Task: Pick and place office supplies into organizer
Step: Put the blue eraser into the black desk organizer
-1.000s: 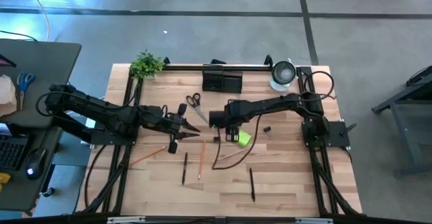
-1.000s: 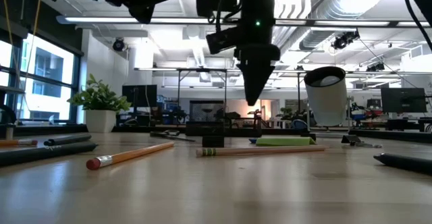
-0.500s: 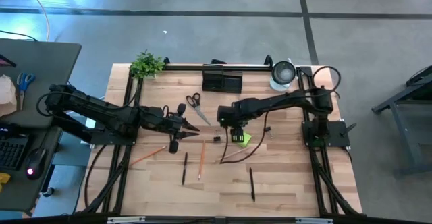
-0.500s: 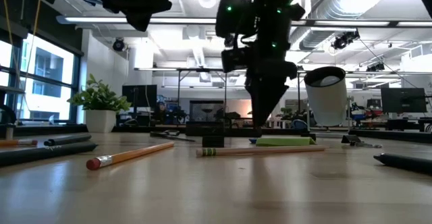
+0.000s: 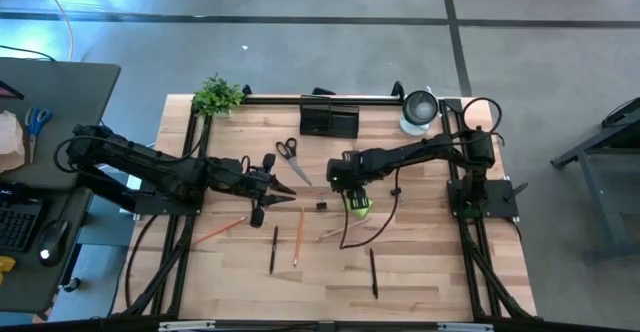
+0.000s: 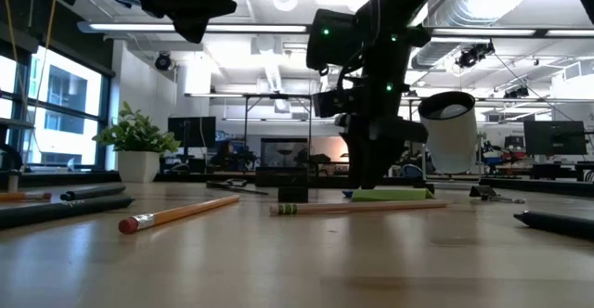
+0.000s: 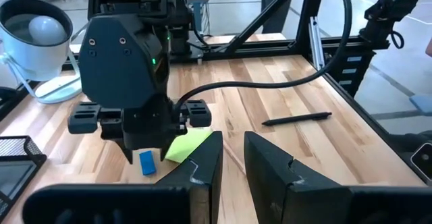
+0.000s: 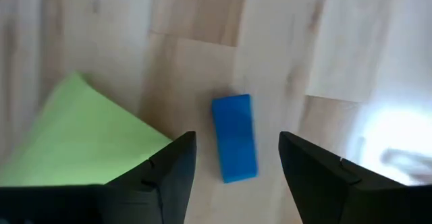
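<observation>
Progress: we judge the task barely begun. Going left to right across the high view, the supplies lie loose on the table (image 5: 430, 272): an orange pencil (image 5: 218, 231), a black pen (image 5: 273, 249), a wooden pencil (image 5: 298, 236), the black-handled scissors (image 5: 290, 156), a small binder clip (image 5: 321, 207), the green sticky pad (image 5: 360, 207), another pen (image 5: 373, 273) and a second clip (image 5: 396, 194). We cannot see anything in the black organizer (image 5: 329, 121) at the far edge; its inside is too small to read.

Left gripper (image 5: 281, 193): parked over the left half of the table, well apart from the scissors just beyond it. Its fingers stand nearly together with a narrow gap in its own wrist view, nothing between them.

Right gripper (image 8: 236, 158): lowered beside the green pad, fingers spread and empty. The blue eraser (image 8: 234, 137) lies flat on the wood between the two fingers, lengthwise along the gap, touching neither as far as we can tell. The pad's corner sits just beside one finger.

Step in hand, as we read it: closing on the eraser. Everything else is left to carry to the organizer
</observation>
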`<state>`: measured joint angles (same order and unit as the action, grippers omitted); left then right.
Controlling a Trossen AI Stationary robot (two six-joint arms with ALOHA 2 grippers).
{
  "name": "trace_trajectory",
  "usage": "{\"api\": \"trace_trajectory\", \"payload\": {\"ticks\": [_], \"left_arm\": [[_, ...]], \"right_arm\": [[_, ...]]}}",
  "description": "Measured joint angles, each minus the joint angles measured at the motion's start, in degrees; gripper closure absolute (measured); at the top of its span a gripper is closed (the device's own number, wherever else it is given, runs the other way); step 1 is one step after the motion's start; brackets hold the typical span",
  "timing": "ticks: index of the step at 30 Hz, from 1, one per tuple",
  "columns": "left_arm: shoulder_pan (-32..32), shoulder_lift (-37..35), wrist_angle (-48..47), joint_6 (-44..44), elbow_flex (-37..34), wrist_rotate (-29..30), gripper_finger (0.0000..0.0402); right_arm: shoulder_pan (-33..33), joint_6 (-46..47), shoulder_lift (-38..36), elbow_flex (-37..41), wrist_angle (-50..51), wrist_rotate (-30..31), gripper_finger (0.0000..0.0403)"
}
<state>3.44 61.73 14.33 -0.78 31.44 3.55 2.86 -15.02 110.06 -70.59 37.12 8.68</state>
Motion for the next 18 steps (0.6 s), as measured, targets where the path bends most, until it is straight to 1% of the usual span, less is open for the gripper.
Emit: {"api": "trace_trajectory", "payload": {"ticks": [2,9,12,18], "left_arm": [[0.0,0.0,-0.1,0.0,0.0,-0.1,0.0348],[0.0,0.0,-0.9,0.0,0.0,-0.1,0.0348],[0.0,0.0,-0.9,0.0,0.0,-0.1,0.0348],[0.0,0.0,-0.9,-0.3,0.0,-0.1,0.0348]], "right_arm": [[0.6,-0.4,0.0,0.0,0.1,-0.9,0.0197],[4.3,2.2,-0.1,2.4,-2.2,-9.3,0.021],[5.2,2.9,-0.2,2.7,-2.1,-11.8,0.0229],[5.0,1.8,-0.1,2.8,-1.8,-10.8,0.0287]]}}
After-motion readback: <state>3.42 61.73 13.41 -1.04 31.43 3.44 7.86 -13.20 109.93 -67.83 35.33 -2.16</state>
